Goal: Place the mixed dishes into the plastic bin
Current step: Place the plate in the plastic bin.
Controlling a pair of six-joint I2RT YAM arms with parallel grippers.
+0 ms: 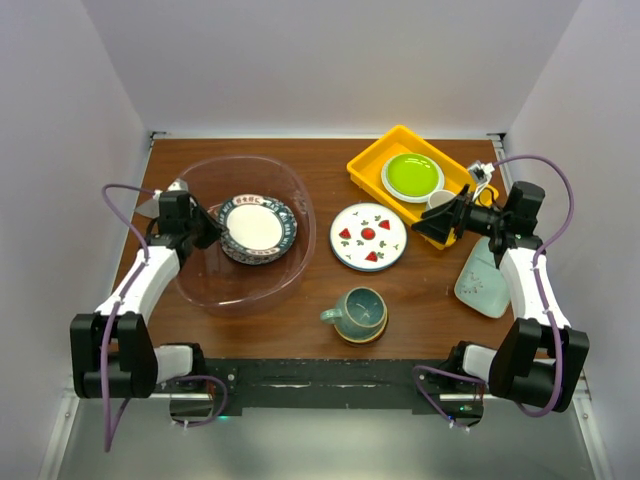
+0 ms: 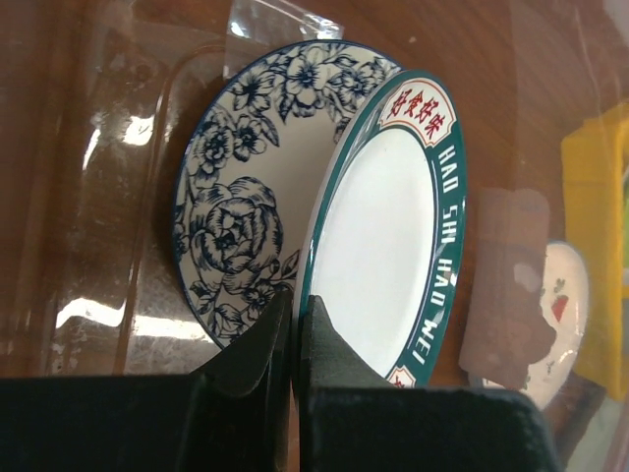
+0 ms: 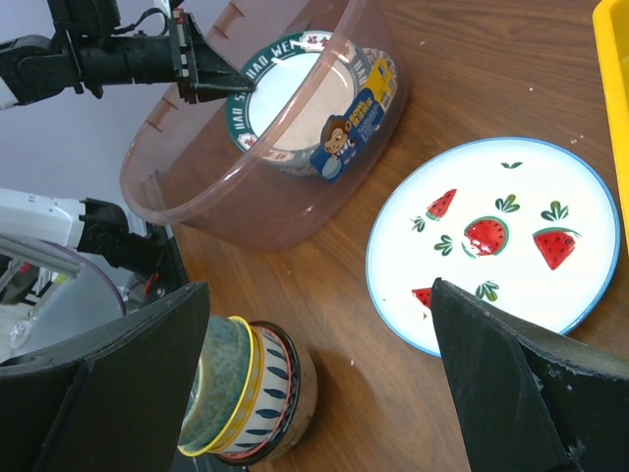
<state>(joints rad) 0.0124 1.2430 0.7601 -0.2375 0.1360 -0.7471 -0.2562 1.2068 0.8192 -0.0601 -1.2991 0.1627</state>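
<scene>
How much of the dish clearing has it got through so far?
Two plates lie in the plastic bin: the blue floral plate under the lettered plate. The left end effector is shut at that plate's rim; the right end effector is open and empty near the fruit plate. That plate, the teal mug and the mint dish wait outside on the table.

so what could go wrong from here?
1. The left gripper is shut at the rim of the lettered plate, which sits on the floral plate in the bin. Pulling back without opening could drag or tip the stack.
2. The fruit plate lies flat on the table. The open right gripper may shove it toward the mug instead of catching its rim.
</scene>
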